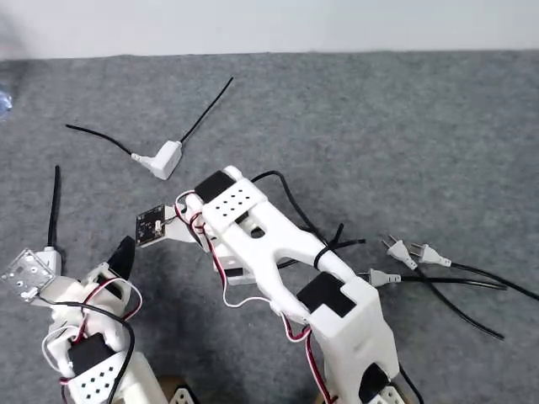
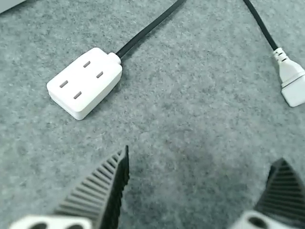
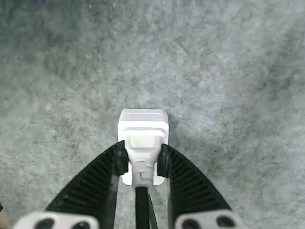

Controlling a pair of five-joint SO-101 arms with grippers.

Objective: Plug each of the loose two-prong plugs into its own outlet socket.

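Low over the grey bench (image 1: 396, 118), the right pincer (image 3: 142, 153) is clamped on a white plug (image 3: 143, 143), cord (image 3: 141, 205) trailing back between its fingers (image 3: 100, 176), apparently to press it straight into the white socket (image 3: 143, 118) it touches. Nearby the left pincer (image 2: 202, 157) hangs apart beside a double socket (image 2: 85, 81). From above, where the right arm (image 1: 278, 252) covers that grip, three loose plugs (image 1: 396, 248) lie at right.
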